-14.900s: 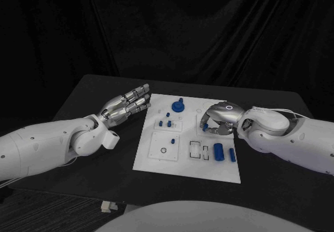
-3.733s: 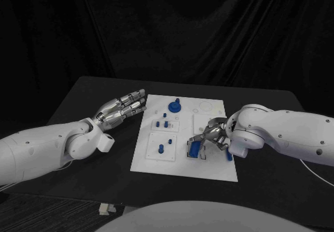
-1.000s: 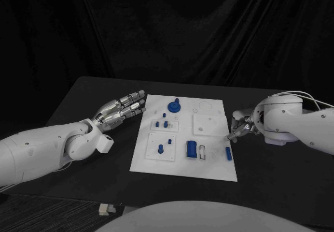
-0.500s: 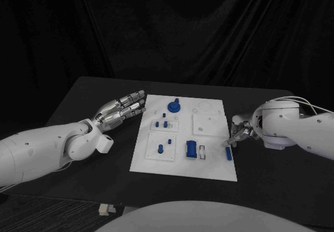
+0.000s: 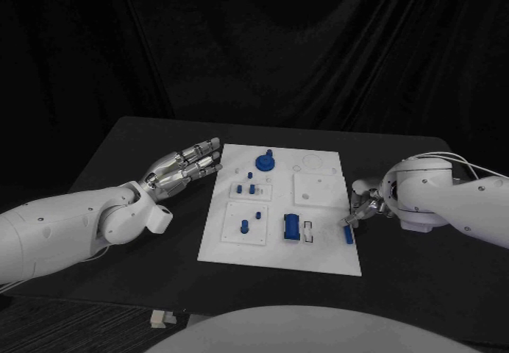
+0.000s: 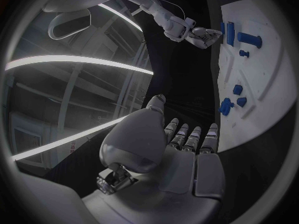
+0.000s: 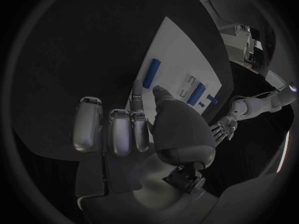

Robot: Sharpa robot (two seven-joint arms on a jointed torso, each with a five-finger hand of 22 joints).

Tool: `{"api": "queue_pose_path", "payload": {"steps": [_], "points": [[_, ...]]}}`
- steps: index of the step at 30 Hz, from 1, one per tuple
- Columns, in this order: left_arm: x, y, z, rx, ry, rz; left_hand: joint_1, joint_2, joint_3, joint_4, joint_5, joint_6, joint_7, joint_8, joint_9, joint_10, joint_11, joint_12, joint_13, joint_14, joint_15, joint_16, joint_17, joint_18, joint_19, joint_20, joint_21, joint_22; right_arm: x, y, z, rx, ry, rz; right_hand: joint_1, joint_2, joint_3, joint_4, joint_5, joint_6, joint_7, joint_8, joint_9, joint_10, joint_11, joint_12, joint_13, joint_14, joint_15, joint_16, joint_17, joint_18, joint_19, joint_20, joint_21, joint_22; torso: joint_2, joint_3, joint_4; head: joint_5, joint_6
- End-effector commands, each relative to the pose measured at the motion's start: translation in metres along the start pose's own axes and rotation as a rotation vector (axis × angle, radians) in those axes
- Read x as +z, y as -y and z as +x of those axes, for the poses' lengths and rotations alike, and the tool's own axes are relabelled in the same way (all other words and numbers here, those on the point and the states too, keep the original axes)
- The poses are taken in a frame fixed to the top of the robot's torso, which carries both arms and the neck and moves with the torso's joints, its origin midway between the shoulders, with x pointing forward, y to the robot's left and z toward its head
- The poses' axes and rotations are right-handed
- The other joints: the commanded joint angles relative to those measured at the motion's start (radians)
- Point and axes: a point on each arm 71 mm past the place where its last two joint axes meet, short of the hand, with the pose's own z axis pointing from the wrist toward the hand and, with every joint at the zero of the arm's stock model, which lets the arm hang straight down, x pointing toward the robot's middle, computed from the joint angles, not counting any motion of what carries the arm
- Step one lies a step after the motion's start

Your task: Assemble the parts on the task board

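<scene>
The white task board lies mid-table. On it stand a blue knob, small pegs and a wide blue block in its slot. A slim blue bar lies near the board's right edge. My right hand hovers at that edge, just behind the bar, holding nothing. In the right wrist view its fingers reach toward the bar without touching it. My left hand is flat and open beside the board's left edge, apart from it, as the left wrist view also shows.
Bare black table surrounds the board on all sides. An unfilled narrow slot sits between the block and the bar. Round and square recesses mark the board's far right corner.
My right hand has risen a little and moved across to the board's right edge, toward the slim bar. The blue block it carried earlier now sits in its slot. The left hand is unmoved.
</scene>
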Motion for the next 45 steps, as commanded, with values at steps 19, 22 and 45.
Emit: {"api": "queue_pose_path", "payload": {"steps": [19, 22, 45], "points": [[0.0, 0.006, 0.002, -0.017, -0.009, 0.094, -0.001, 0.012, 0.02, -0.021, 0.016, 0.002, 0.001, 0.004, 0.004, -0.005, 0.011, 0.02, 0.003, 0.005, 0.01, 0.02, 0.004, 0.008, 0.01, -0.002, 0.004, 0.008, 0.008, -0.004, 0.013, 0.037, -0.036, 0.006, 0.041, -0.011, 0.061, -0.055, 0.115, -0.036, 0.022, -0.074, -0.081, 0.094, 0.025, 0.016, 0.267, 0.085, 0.018, -0.035, 0.156, -0.018, -0.021, 0.026, -0.112, 0.165, 0.0, -0.0001, 0.0, 0.002, 0.0], [0.0, 0.005, 0.002, -0.018, -0.01, 0.094, 0.0, 0.012, 0.02, -0.023, 0.017, 0.001, 0.001, 0.004, 0.004, -0.005, 0.011, 0.02, 0.003, 0.005, 0.01, 0.02, 0.004, 0.008, 0.01, -0.002, 0.004, 0.008, 0.008, -0.005, 0.014, 0.044, -0.04, 0.001, 0.074, -0.017, 0.084, -0.088, 0.153, -0.04, 0.023, -0.075, -0.085, 0.094, 0.026, 0.016, 0.267, 0.085, 0.02, -0.034, 0.158, -0.016, -0.025, 0.027, -0.127, 0.161, 0.0, 0.0001, 0.0, 0.003, 0.0], [-0.001, 0.003, 0.003, -0.022, -0.012, 0.089, 0.001, 0.012, 0.022, -0.026, 0.019, -0.001, 0.001, 0.003, 0.004, -0.005, 0.013, 0.02, 0.003, 0.005, 0.01, 0.02, 0.004, 0.007, 0.009, -0.002, 0.004, 0.007, 0.005, -0.021, 0.017, 0.321, -0.07, -0.076, 0.049, -0.049, 0.366, -0.297, 0.274, -0.044, 0.021, -0.009, -0.002, 0.094, 0.025, 0.016, 0.267, 0.084, 0.019, -0.04, 0.153, -0.008, -0.033, 0.028, -0.186, 0.154, 0.0, 0.0, -0.0001, 0.005, 0.0]]}}
